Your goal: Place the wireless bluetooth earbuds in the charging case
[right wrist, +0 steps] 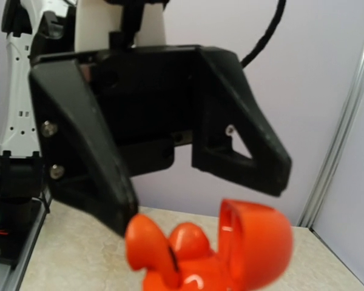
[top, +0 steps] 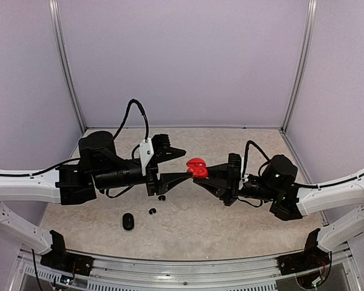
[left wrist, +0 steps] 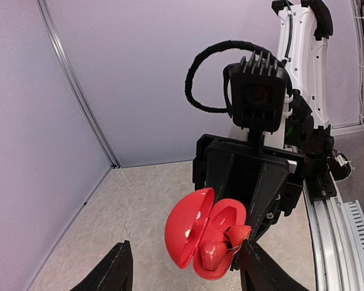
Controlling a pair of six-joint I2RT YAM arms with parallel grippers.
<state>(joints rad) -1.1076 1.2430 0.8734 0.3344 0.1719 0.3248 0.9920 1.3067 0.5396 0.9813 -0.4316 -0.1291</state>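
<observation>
From above, my right gripper (top: pixel 207 174) pinches the open red charging case (top: pixel 197 168) in mid-air; the left gripper (top: pixel 186 162) gapes wide and empty. Left wrist: the red earbuds (left wrist: pixel 215 251) look half-seated inside, so I'd press gently with one fingertip. Right wrist: blurred, little help.

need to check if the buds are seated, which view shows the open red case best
Left wrist: the red case faces it, lid open, with red buds visible inside. Right wrist has it close but blurred; top external shows only a small red shape.
</observation>
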